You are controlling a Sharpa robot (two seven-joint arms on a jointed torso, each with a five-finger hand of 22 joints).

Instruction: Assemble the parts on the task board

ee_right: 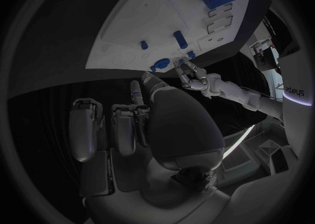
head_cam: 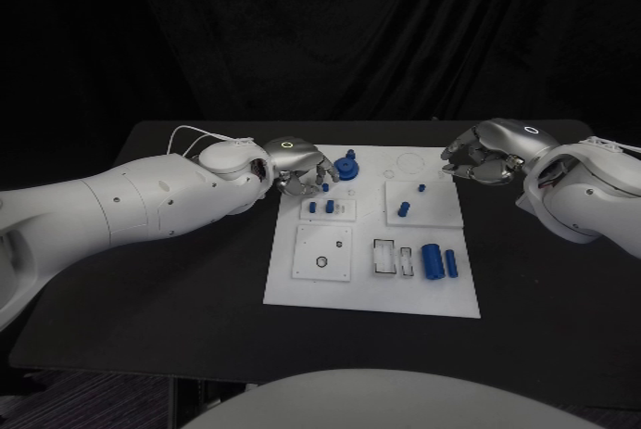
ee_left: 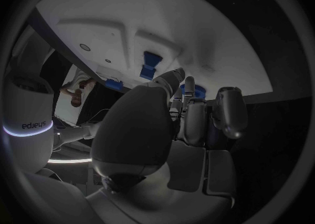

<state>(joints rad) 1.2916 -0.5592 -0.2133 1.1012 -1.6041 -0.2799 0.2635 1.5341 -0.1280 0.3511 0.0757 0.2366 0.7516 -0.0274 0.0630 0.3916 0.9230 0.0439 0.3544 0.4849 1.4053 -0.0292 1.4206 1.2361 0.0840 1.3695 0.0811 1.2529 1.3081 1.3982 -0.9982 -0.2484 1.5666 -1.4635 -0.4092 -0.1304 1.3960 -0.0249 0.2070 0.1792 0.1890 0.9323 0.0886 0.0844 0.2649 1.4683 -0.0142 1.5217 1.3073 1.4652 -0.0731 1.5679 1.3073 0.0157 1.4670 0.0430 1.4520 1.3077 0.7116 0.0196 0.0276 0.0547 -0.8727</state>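
The white task board [head_cam: 374, 290] lies in the middle of the black table. A blue gear-like part [head_cam: 347, 167] stands near its far left corner. My left hand [head_cam: 301, 167] hovers right beside it with its fingers bent down. In the left wrist view the fingertips [ee_left: 187, 88] reach that blue part [ee_left: 194, 91] and partly hide it, so a grip cannot be made out. My right hand [head_cam: 481, 151] hangs over the board's far right corner with its fingers curled in and nothing in them. A thick blue cylinder [head_cam: 432, 259] and a thinner one [head_cam: 452, 263] lie at the board's right.
Two small blue pieces [head_cam: 320, 207] sit on a raised plate at the left. A blue peg [head_cam: 404, 208] and a smaller one [head_cam: 421, 187] stand on the right plate. Two rectangular slots [head_cam: 384, 256] and a plate with a hole [head_cam: 323, 260] lie nearer to me.
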